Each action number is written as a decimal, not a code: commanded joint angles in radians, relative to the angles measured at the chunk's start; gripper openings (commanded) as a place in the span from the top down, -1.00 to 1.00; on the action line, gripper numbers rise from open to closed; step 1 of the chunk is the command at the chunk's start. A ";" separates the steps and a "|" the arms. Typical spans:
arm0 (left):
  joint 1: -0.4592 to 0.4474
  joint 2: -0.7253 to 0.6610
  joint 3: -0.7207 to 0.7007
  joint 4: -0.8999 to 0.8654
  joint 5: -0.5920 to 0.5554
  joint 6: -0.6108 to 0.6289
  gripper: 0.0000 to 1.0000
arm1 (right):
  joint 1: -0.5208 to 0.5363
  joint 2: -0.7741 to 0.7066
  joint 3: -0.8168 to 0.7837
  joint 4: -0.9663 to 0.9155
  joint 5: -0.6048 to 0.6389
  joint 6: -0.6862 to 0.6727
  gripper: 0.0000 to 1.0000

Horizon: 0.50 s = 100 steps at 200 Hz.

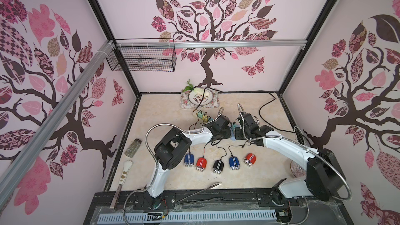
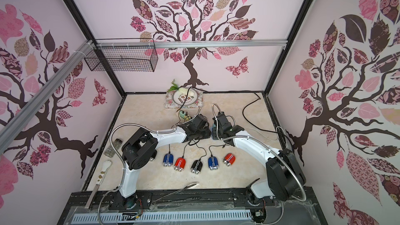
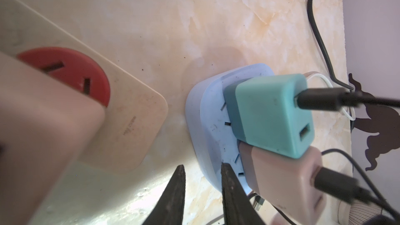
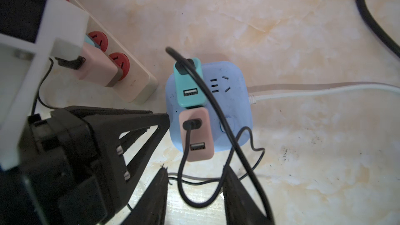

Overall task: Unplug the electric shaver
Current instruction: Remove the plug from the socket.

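Right wrist cam: right tool spread apart, gripping nothing, near blue power cube; cables cross its gap; left tool barely parted, holding nothing, fingers in view.

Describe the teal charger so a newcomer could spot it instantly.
At the middle of the marble tabletop sits a blue square power strip. Two chargers are plugged into it. The teal charger is yours; the pink charger beside it is not.
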<state>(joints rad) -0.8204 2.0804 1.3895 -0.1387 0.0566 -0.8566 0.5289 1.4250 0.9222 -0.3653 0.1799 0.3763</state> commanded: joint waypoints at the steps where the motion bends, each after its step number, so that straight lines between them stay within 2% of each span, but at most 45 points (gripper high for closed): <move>1: 0.013 0.030 0.052 0.037 0.005 -0.016 0.38 | 0.005 0.030 0.044 0.018 0.021 -0.020 0.11; 100: 0.023 0.061 0.058 0.060 0.023 -0.039 0.38 | 0.005 0.139 0.092 0.035 0.032 -0.064 0.02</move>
<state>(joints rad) -0.8074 2.1220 1.4109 -0.0940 0.0772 -0.8829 0.5289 1.5352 0.9726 -0.3367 0.1951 0.3351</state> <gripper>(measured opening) 0.311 0.488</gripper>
